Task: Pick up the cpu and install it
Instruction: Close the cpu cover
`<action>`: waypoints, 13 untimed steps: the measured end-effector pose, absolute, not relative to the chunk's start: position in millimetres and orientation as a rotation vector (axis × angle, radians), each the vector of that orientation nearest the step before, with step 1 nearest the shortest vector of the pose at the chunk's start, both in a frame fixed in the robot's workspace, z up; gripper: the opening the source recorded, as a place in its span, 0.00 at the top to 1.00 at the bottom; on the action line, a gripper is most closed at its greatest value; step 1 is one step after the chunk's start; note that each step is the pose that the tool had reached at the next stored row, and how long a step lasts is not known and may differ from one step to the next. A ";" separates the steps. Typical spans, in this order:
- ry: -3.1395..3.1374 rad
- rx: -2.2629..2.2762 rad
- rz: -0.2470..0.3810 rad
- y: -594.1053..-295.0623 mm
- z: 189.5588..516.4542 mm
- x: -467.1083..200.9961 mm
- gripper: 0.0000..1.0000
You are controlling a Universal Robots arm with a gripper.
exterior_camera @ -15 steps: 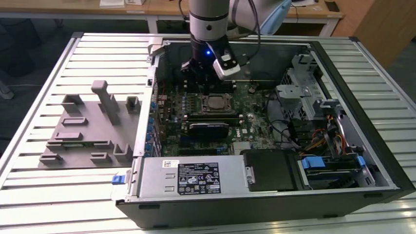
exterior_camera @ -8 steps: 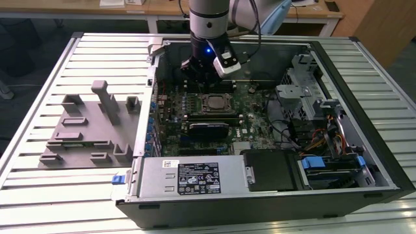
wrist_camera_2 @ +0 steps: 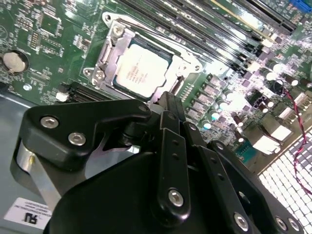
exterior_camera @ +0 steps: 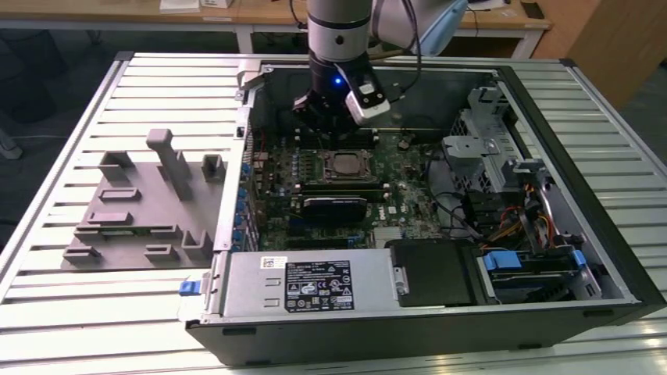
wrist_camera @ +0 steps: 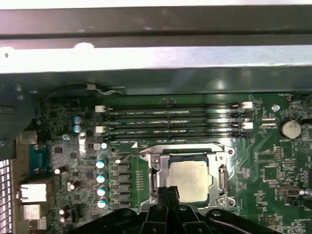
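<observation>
The cpu (exterior_camera: 342, 166) lies flat in the socket on the motherboard inside the open computer case (exterior_camera: 417, 328). Its silvery-grey top (wrist_camera_2: 139, 70) faces up within the metal socket frame (wrist_camera_2: 112, 34). In the first wrist view the cpu (wrist_camera: 191, 179) sits just beyond my fingertips. My gripper (exterior_camera: 331, 129) hangs above the board a little behind the socket. Its black fingers (wrist_camera_2: 171, 109) are pressed together, shut, with nothing between them. In the first wrist view the gripper (wrist_camera: 168, 192) covers the socket's near edge.
A grey moulded fixture block (exterior_camera: 146, 203) rests on the slatted table (exterior_camera: 62, 312) at the exterior view's left. Memory slots (wrist_camera: 170, 119) run beside the socket below the case wall (wrist_camera: 156, 58). A power supply (exterior_camera: 302, 285) and drive cage (exterior_camera: 501, 164) crowd the case.
</observation>
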State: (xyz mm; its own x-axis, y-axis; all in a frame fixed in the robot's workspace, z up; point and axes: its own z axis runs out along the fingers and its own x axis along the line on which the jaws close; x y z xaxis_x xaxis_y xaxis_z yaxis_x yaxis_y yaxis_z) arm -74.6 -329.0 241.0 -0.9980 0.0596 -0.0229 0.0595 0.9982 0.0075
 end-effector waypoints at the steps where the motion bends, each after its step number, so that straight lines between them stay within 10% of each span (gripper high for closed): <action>1: 3.117 0.093 0.011 -329.0 241.0 -72.3 0.89; 13: 3.117 0.092 0.011 -328.9 240.9 -48.0 0.89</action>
